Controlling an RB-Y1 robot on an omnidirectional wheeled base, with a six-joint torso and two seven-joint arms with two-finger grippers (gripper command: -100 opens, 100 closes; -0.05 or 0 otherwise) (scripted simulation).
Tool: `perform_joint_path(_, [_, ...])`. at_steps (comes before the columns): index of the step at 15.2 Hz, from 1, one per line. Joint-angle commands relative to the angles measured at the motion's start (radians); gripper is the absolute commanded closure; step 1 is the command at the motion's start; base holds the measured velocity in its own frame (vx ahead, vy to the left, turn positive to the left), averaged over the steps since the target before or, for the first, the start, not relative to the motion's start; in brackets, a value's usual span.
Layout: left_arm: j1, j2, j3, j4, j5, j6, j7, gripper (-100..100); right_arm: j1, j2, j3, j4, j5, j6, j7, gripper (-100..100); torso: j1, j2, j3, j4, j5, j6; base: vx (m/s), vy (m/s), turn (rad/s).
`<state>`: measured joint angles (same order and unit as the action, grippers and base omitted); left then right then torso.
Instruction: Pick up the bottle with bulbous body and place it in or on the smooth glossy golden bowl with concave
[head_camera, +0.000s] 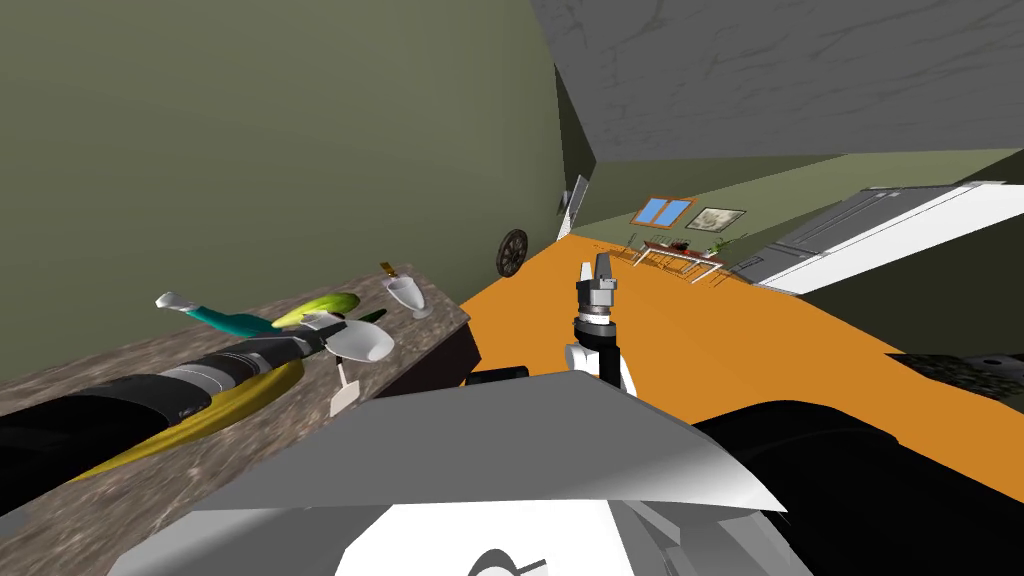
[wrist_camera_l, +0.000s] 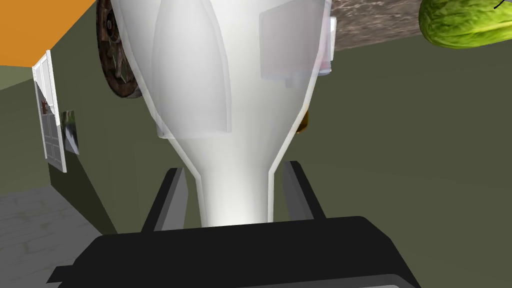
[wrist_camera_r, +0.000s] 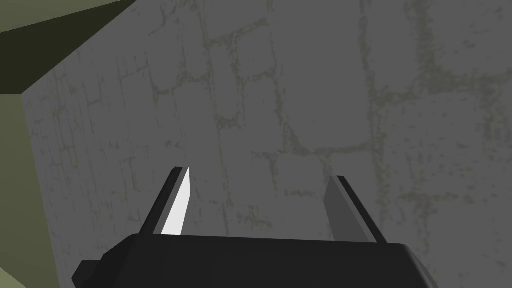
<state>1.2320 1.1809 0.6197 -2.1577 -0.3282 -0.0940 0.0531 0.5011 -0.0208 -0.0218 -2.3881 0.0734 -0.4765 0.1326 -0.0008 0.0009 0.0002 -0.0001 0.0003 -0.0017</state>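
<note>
Inside our left claw (wrist_camera_l: 235, 170), squeezed tight by the neck, is a smooth white fat-bellied bottle (wrist_camera_l: 220, 75). It sticks straight out, fat end away from the claw. Our right claw (wrist_camera_r: 257, 175) is spread apart.

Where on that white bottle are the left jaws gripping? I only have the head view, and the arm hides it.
Observer: On the neck. In the left wrist view the left jaws stand on either side of the white bottle's narrow neck, with the bulbous body pointing away from the hand.
Operator: Are the right jaws carrying anything?
Observer: No. The right wrist view shows the right jaws open with nothing between them.
</note>
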Motion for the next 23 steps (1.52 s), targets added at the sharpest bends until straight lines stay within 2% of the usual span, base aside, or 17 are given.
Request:
perform_joint_path(1, [0.017, 0.009, 0.03, 0.01, 0.004, 0.005, 0.006, 100, 0.0, 0.0, 0.0, 0.0, 0.0, 0.0, 0.0, 0, 0.0, 0.0, 0.0, 0.0, 0.0, 0.0, -0.025, -0.007, 0.061])
perform_joint_path(2, [0.039, 0.021, 0.065, 0.022, 0.01, 0.005, 0.012, 100, 0.0, 0.0, 0.0, 0.0, 0.0, 0.0, 0.0, 0, 0.0, 0.0, 0.0, 0.0, 0.0, 0.0, -0.022, -0.008, 0.055])
perform_joint_path(3, [0.039, 0.021, 0.066, 0.022, 0.01, 0.005, 0.012, 100, 0.0, 0.0, 0.0, 0.0, 0.0, 0.0, 0.0, 0, 0.0, 0.0, 0.0, 0.0, 0.0, 0.0, -0.019, -0.007, 0.06])
perform_joint_path(4, [0.063, 0.032, 0.1, 0.034, 0.015, 0.005, 0.02, 100, 0.0, 0.0, 0.0, 0.0, 0.0, 0.0, 0.0, 0, 0.0, 0.0, 0.0, 0.0, 0.0, 0.0, -0.018, -0.009, 0.072])
perform_joint_path(5, [0.063, 0.032, 0.105, 0.034, 0.015, 0.005, 0.02, 100, 0.0, 0.0, 0.0, 0.0, 0.0, 0.0, 0.0, 0, 0.0, 0.0, 0.0, 0.0, 0.0, 0.0, -0.017, -0.009, 0.065])
perform_joint_path(8, [0.115, 0.058, 0.17, 0.061, 0.027, 0.004, 0.035, 100, 0.0, 0.0, 0.0, 0.0, 0.0, 0.0, 0.0, 0, -0.001, 0.0, 0.0, 0.0, -0.001, 0.0, -0.021, -0.011, 0.065])
perform_joint_path(9, [0.115, 0.058, 0.19, 0.061, 0.027, 0.004, 0.035, 100, 0.0, 0.0, 0.0, 0.0, 0.0, 0.0, 0.0, 0, -0.001, 0.0, 0.0, 0.0, -0.001, -0.001, -0.024, -0.011, 0.069])
perform_joint_path(10, [0.115, 0.058, 0.191, 0.061, 0.027, 0.004, 0.035, 100, 0.0, 0.0, 0.0, 0.0, 0.0, 0.0, 0.0, 0, -0.002, 0.0, 0.001, 0.001, -0.002, 0.0, -0.015, -0.005, 0.038])
perform_joint_path(11, [0.142, 0.072, 0.226, 0.075, 0.033, 0.003, 0.043, 100, 0.0, 0.0, 0.0, 0.0, 0.0, 0.0, 0.0, 0, -0.002, 0.0, 0.0, 0.001, -0.002, 0.0, -0.017, -0.005, 0.05])
perform_joint_path(12, [0.142, 0.072, 0.237, 0.075, 0.033, 0.003, 0.043, 100, 0.0, 0.0, 0.0, 0.0, 0.0, 0.0, 0.0, 0, -0.003, 0.0, 0.0, 0.001, -0.003, 0.0, -0.017, -0.005, 0.057])
perform_joint_path(15, [0.198, 0.1, 0.309, 0.104, 0.046, 0.004, 0.059, 100, 0.0, 0.0, 0.0, 0.0, 0.0, 0.0, 0.0, 0, -0.004, 0.0, 0.001, 0.001, -0.004, -0.001, -0.02, -0.004, 0.084])
perform_joint_path(16, [0.198, 0.1, 0.329, 0.104, 0.046, 0.004, 0.059, 100, 0.0, 0.0, 0.0, 0.0, 0.0, 0.0, 0.0, 0, -0.004, 0.001, 0.001, 0.001, -0.004, -0.001, -0.029, -0.005, 0.072])
perform_joint_path(17, [0.198, 0.1, 0.33, 0.104, 0.046, 0.004, 0.059, 100, 0.0, 0.0, 0.0, 0.0, 0.0, 0.0, 0.0, 0, -0.004, 0.001, 0.001, 0.002, -0.005, -0.001, -0.021, -0.002, 0.024])
perform_joint_path(18, [0.227, 0.114, 0.364, 0.119, 0.054, 0.004, 0.068, 100, 0.0, 0.0, 0.0, 0.0, 0.0, 0.0, 0.0, 0, -0.005, 0.001, 0.001, 0.002, -0.005, -0.001, -0.022, -0.001, 0.056])
perform_joint_path(19, [0.227, 0.114, 0.377, 0.119, 0.054, 0.004, 0.068, 100, 0.0, 0.0, 0.0, 0.0, 0.0, 0.0, 0.0, 0, -0.005, 0.001, 0.001, 0.002, -0.005, -0.001, -0.022, -0.002, 0.067])
perform_joint_path(20, [0.255, 0.129, 0.406, 0.133, 0.062, 0.006, 0.077, 100, 0.0, 0.0, 0.0, 0.0, 0.0, 0.0, 0.0, 0, -0.005, 0.001, 0.001, 0.002, -0.005, -0.001, -0.024, 0.001, 0.094])
perform_joint_path(23, [0.284, 0.144, 0.467, 0.147, 0.072, 0.009, 0.085, 100, 0.0, 0.0, 0.0, 0.0, 0.0, 0.0, 0.0, 0, -0.005, 0.002, 0.002, 0.002, -0.005, -0.001, -0.026, 0.004, 0.074])
